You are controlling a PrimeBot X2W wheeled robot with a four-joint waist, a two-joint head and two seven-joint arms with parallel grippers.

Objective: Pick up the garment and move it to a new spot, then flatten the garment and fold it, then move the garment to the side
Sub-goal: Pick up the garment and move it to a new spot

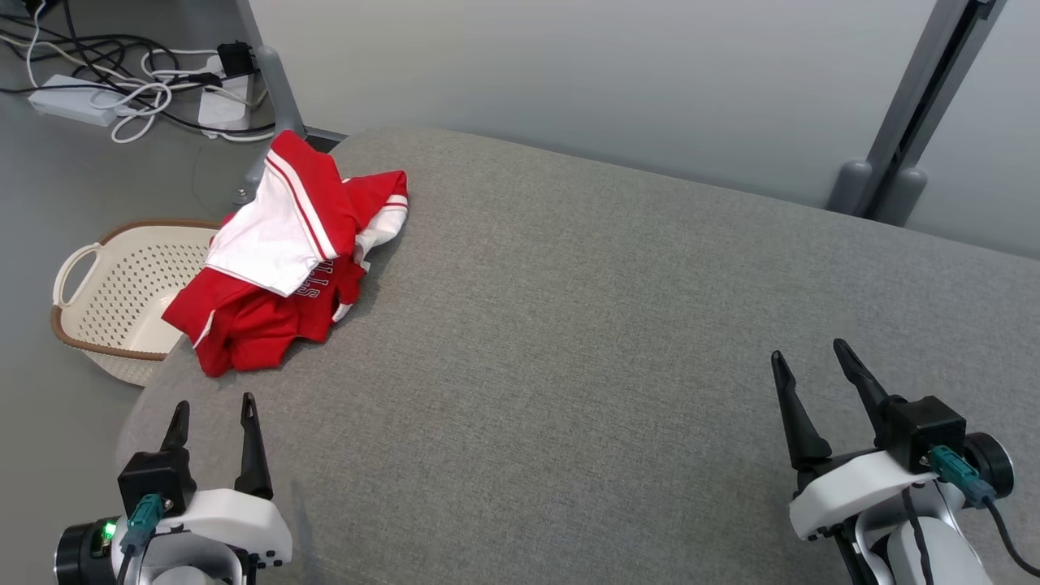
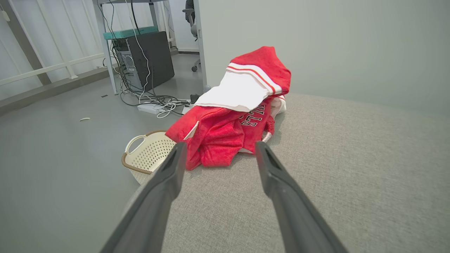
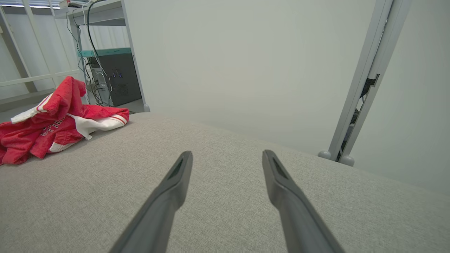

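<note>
In the head view, the first step had not begun. The garment [image 1: 276,268], red and white, lay crumpled at the edge of the grey cushion [image 1: 569,325]. It was ahead of the left gripper [image 1: 214,400] and apart from it. That gripper's fingers stood spread with nothing between them. The right gripper [image 1: 808,349], likewise spread and empty, had the cloth well apart, far off to its left. A cream basket [image 1: 122,301] stood on the floor ahead of the left gripper, toward its outer side.

In the left wrist view, the heap [image 2: 228,130] sat straight ahead of the fingertips, near but not touching. By my judgement, the next move called for the left arm to reach forward and down. It would do better to close on a thick fold than on the edge hanging over the basket [image 2: 147,154]. White block lettering [image 2: 255,117] showed on the red, partly tucked under a fold, and only "LLS" could be read.

In the right wrist view, the garment [image 3: 52,130] lay far left of the parted fingers [image 3: 175,182]. The lettering there was too small to read.
</note>
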